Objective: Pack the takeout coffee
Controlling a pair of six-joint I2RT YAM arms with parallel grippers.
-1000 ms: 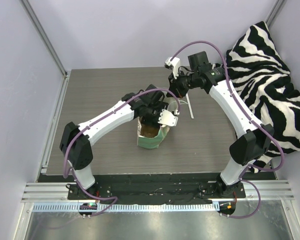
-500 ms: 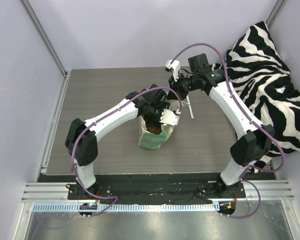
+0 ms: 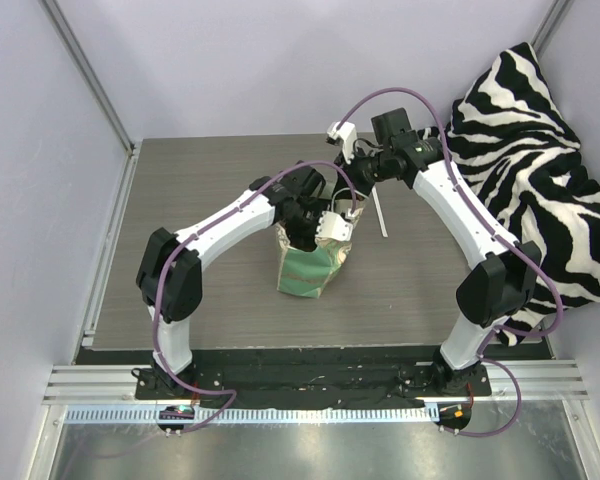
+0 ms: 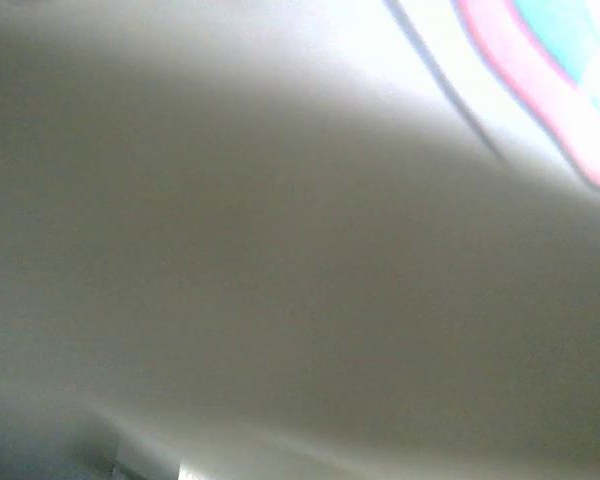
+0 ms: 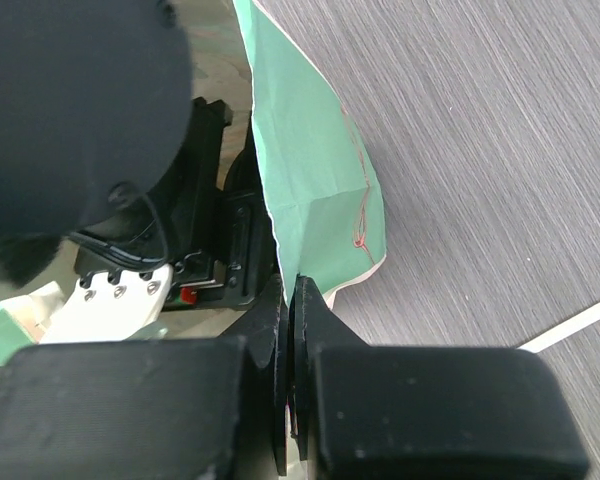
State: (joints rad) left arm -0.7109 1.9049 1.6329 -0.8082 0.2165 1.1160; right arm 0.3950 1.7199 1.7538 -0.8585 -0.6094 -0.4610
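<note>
On the table (image 3: 200,200), mint-green paper bag (image 3: 305,272) stood upright, left gripper (image 3: 305,235) sunk into its mouth, jaw state not discernible, right gripper (image 5: 288,300) pressed together beside the bag's rim, takeout coffee hidden in every view.

One green paper bag (image 3: 308,272) is standing on one grey table (image 3: 200,190). Two arms are reaching over the bag (two purple cables, one per arm), each bearing one gripper: left gripper (image 3: 320,235), right gripper (image 5: 289,288). One thin white stick (image 3: 380,214) is lying just right of the bag, and one zebra-striped cushion (image 3: 540,170) is slumping farther right.
</note>
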